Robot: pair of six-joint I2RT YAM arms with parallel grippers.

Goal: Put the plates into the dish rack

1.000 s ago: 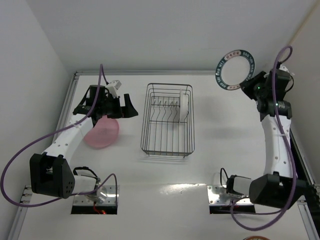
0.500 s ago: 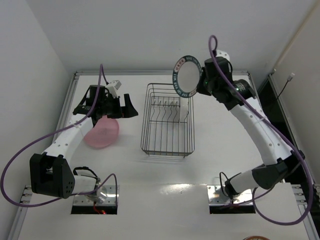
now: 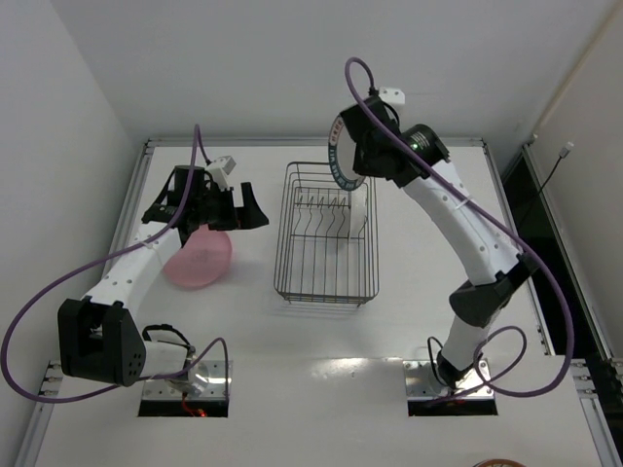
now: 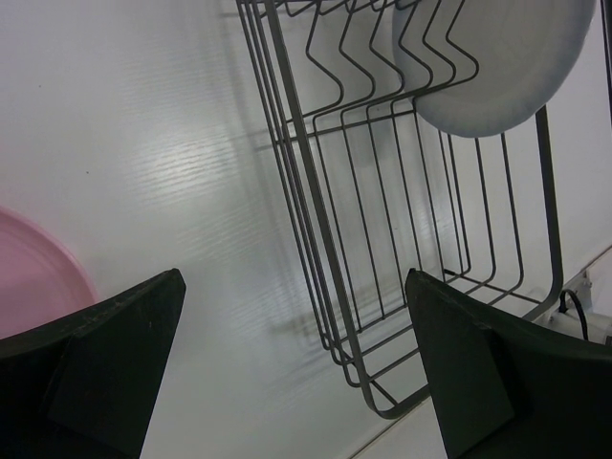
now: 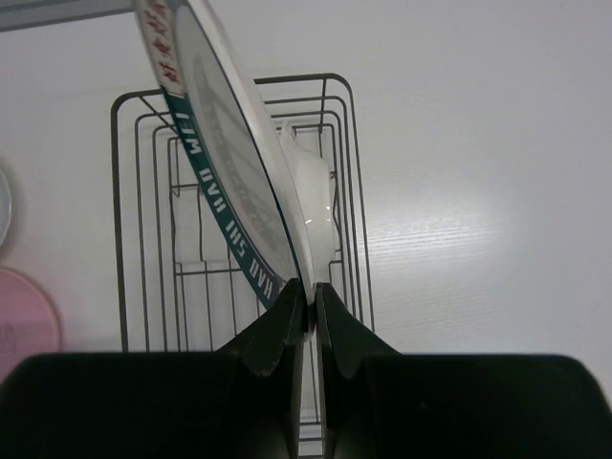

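The dark wire dish rack (image 3: 326, 255) stands mid-table with one plain white plate (image 3: 359, 208) upright at its far right. My right gripper (image 3: 370, 156) is shut on the rim of the white plate with a dark patterned rim (image 3: 341, 156) and holds it on edge above the rack's far end. In the right wrist view the fingers (image 5: 287, 330) pinch this plate (image 5: 225, 163) over the rack (image 5: 119, 210), beside the white plate (image 5: 316, 191). My left gripper (image 3: 248, 209) is open and empty above the pink plate (image 3: 198, 258), which lies flat left of the rack. The left wrist view shows the rack (image 4: 316, 239).
White walls close in on the left and behind. The table's metal edge (image 3: 146, 146) runs along the back left. The arm base plates (image 3: 185, 384) sit at the near edge. The right arm's links (image 3: 477, 243) arch over the table right of the rack.
My right arm swung the patterned plate from the far right corner leftward to above the rack's far end. The left arm and pink plate have not moved.
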